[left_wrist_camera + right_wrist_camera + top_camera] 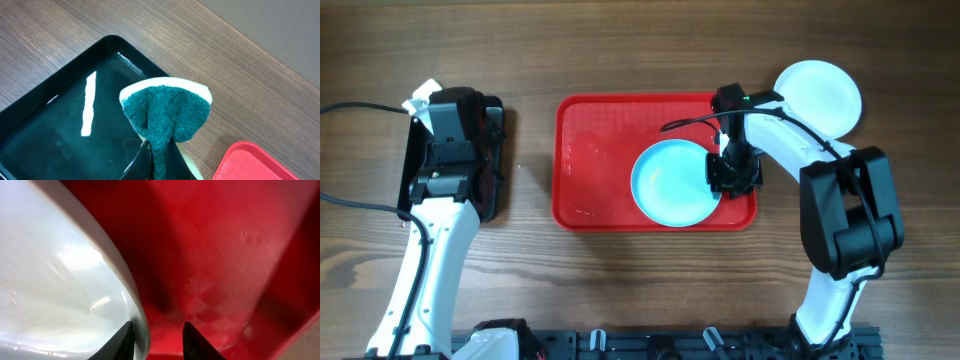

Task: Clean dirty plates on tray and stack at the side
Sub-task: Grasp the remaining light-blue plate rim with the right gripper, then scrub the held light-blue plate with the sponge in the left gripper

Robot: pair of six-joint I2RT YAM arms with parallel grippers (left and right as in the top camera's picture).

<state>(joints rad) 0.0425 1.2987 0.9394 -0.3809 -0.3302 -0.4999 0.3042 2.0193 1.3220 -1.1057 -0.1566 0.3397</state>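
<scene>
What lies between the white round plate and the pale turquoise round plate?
In the overhead view, the right arm with its tool crosses there, above the rim of the large red rectangular plastic tray and a strip of brown wooden table.

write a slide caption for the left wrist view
Left gripper pinching a green-faced sponge over the glossy black tray, a corner of the red tray at lower right.

Two plates (pixel 665 185) (pixel 820 95), one red tray (pixel 590 170), one black tray (pixel 45 140), one sponge (pixel 165 112)
</scene>
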